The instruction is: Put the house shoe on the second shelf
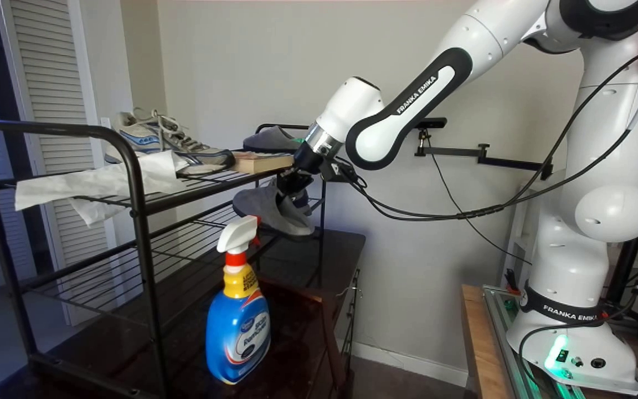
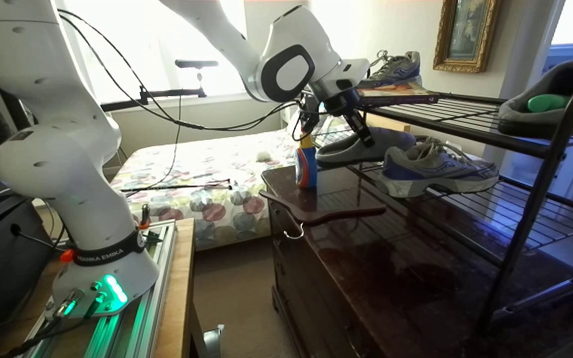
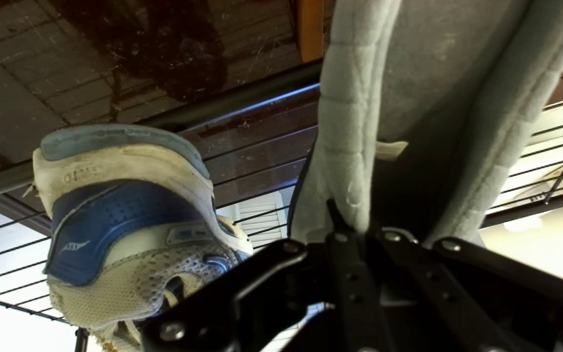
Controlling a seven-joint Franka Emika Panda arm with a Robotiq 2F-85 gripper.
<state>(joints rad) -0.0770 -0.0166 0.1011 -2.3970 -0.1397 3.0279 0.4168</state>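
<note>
The grey house shoe [image 1: 266,210] hangs tilted in my gripper [image 1: 284,191], between the rack's top tier and the second shelf [image 1: 97,277]. In an exterior view the house shoe [image 2: 391,143] is at the second shelf's [image 2: 520,209] near edge, its heel end sticking out past it. I cannot tell whether it touches the wires. In the wrist view my gripper [image 3: 355,227] is shut on one side wall of the house shoe [image 3: 347,122], one finger outside and one inside the opening. The second shelf's wires [image 3: 252,171] show behind it. The fingertips are partly hidden.
A grey-blue laced sneaker [image 2: 440,169] stands on the second shelf beside the house shoe. The top tier holds another grey slipper [image 1: 272,138], a book [image 1: 263,163], sneakers [image 1: 158,136] and a white cloth [image 1: 108,180]. A spray bottle [image 1: 238,327] and a hanger [image 2: 336,214] are near the rack.
</note>
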